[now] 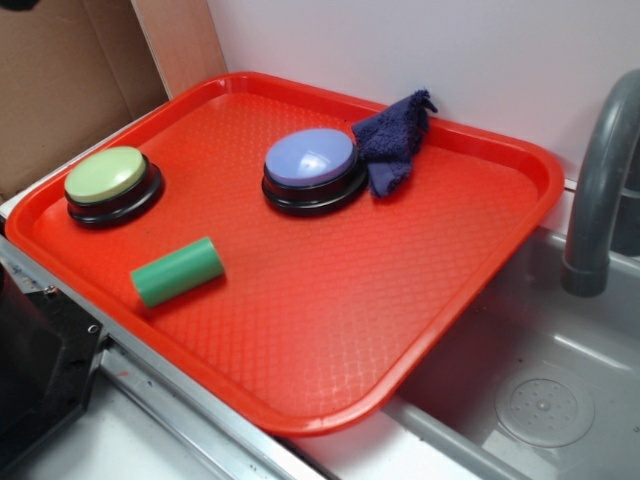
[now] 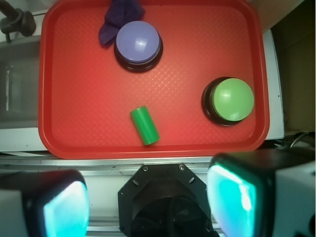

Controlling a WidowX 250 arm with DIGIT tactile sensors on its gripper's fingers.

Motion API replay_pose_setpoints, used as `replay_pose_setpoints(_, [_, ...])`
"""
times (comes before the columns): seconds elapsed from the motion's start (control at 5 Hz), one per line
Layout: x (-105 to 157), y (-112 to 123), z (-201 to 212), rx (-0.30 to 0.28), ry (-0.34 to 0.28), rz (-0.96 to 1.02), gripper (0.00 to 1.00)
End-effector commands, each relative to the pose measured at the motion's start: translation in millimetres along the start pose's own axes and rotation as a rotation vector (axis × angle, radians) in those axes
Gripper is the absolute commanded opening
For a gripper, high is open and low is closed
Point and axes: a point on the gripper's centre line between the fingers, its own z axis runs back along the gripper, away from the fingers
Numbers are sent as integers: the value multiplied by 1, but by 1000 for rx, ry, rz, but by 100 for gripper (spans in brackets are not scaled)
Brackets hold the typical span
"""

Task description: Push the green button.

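From the exterior camera, the right rim of a red plastic tray [image 1: 330, 425] overhangs a grey sink basin [image 1: 560, 350], with a grey faucet pipe [image 1: 600, 180] rising at the right edge. On the tray, a plain green cylinder [image 1: 177, 271] lies on its side near the front left. Behind it, in the tray's left corner, sits the green button [image 1: 108, 183], its pale yellow-green dome on a black base, well apart from everything else. Toward the back middle stands a lavender-blue button [image 1: 312, 168], and a dark blue cloth [image 1: 392, 140] lies bunched just beside it against the tray's rear rim. No arm appears in this view.

From the wrist camera, looking straight down, the gripper [image 2: 148, 197] fills the bottom: two fingers [image 2: 232, 195] with teal-lit pads stand wide apart, holding nothing, off the tray's near edge. Beyond them the tray [image 2: 74, 98] shows the green button [image 2: 232, 100] at the right, the cylinder [image 2: 144, 125] near the middle front, the lavender-blue button [image 2: 138, 44] farther up, and the cloth [image 2: 116, 19] touching it at the top.
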Motion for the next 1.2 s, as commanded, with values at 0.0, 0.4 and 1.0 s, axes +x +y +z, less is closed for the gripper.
replay_pose_setpoints(0.0, [0,0,0,0,0,0,100])
replay_pose_setpoints(0.4, [49,83,-66,59,-90,235,100])
replay_pose_setpoints(1.0, [58,154,-168,183,3,217,100])
